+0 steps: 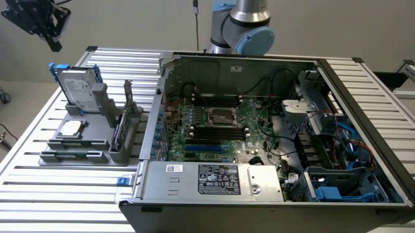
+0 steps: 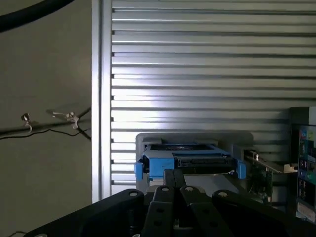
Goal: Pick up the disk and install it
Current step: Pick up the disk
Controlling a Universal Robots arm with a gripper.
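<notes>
The gripper (image 1: 54, 46) hangs high over the rack (image 1: 73, 156), its fingers pressed together with nothing between them. The disk (image 1: 78, 90) stands on edge in that rack, well below, so its blue-framed top edge is free to grasp. The wrist view meets it edge-on. Beside the rack lies the open case (image 1: 233, 73), and its blue-lined bay (image 1: 337, 190) is probably the disk's seat.
</notes>
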